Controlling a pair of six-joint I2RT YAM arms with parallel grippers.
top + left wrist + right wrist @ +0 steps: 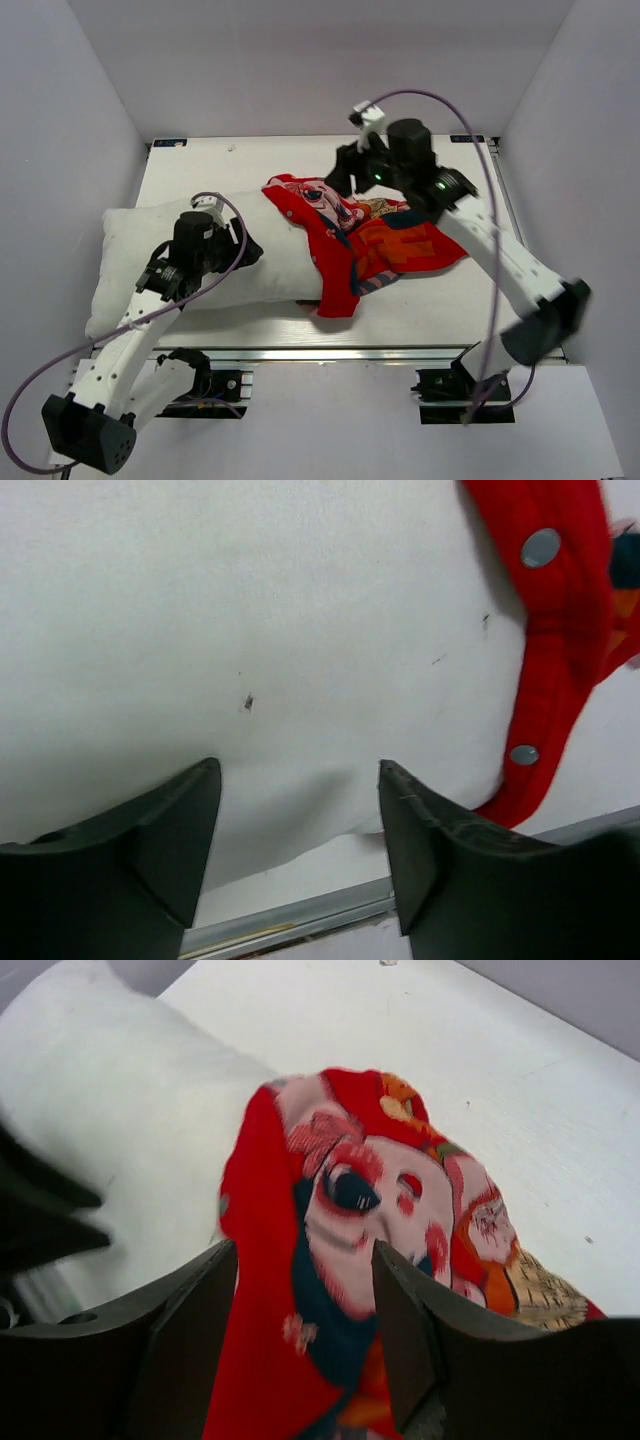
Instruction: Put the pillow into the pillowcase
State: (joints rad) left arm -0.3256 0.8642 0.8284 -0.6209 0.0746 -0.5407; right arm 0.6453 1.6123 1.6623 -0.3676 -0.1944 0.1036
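My left gripper is spread over the pillow. My right gripper, spread too, is above the pillowcase on the pillow's end.

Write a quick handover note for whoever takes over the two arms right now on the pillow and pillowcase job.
Left pincer: open, over the pillow's near edge, holding nothing.
Right pincer: open, above the pillowcase's bunched mouth.
Things: the pillow lies across the table's left side; only its right end appears covered by the pillowcase's mouth.
Done: case started over one end.
To do: draw it along the rest of the pillow.
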